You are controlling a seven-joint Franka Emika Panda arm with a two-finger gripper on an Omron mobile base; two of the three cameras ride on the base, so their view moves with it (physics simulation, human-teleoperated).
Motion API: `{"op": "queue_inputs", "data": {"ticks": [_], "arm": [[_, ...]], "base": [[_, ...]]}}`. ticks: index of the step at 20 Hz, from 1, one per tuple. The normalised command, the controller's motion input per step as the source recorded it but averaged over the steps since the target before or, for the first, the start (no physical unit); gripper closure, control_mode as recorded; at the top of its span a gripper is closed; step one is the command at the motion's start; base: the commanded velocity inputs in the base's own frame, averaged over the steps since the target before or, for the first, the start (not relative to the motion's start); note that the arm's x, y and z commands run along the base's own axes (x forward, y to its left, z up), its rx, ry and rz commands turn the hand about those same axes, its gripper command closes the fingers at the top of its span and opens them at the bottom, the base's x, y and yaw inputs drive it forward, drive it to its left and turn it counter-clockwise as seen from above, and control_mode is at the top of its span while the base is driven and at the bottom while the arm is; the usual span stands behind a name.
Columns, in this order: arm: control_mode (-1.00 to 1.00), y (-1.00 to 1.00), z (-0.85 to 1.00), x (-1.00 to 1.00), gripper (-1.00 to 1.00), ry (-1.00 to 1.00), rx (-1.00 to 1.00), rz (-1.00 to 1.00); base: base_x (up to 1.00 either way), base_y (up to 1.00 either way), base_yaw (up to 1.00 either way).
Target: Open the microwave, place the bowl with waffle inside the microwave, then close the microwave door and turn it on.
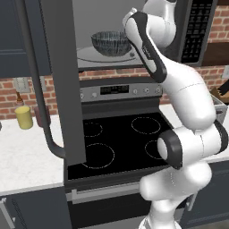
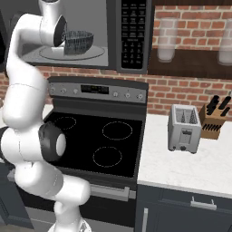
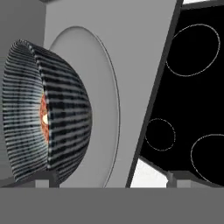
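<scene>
The microwave [image 2: 132,27] stands open above the stove, and the microwave door [image 1: 62,80] is swung out to the left with its bar handle [image 1: 39,94] toward me. The streaked bowl [image 1: 111,43] [image 2: 78,41] rests on the glass turntable [image 1: 89,54] inside. In the hand view the bowl [image 3: 48,113] fills the left side, with the orange-red waffle [image 3: 43,114] showing in it. My gripper [image 3: 113,178] is open, its fingertips [image 3: 46,179] set wide apart. One tip sits just under the bowl's rim, the other off to the right. My hand [image 2: 53,27] hangs at the cavity's mouth beside the bowl.
A black cooktop [image 1: 120,143] lies below the microwave. A silver toaster [image 2: 183,129] and a knife block [image 2: 215,118] stand on the right counter. On the left counter, behind the door handle, are a yellow jar [image 1: 23,117] and a maroon jar [image 1: 42,115].
</scene>
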Motion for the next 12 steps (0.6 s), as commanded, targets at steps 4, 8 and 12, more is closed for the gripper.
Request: {"op": "queue_inputs", "data": {"ticks": [4, 8, 12], "arm": [[-1.0, 0.0, -0.21, -1.0, -1.0, -0.16, -0.04, 0.0], [-1.0, 0.0, -0.2, -1.0, -1.0, -0.14, -0.07, 0.05], [-1.0, 0.11, -0.41, -1.0, -1.0, -0.09, -0.19, 0.2]], "base": [[0.0, 0.0, 0.0], [0.0, 0.0, 0.0], [0.0, 0.0, 0.0]]}}
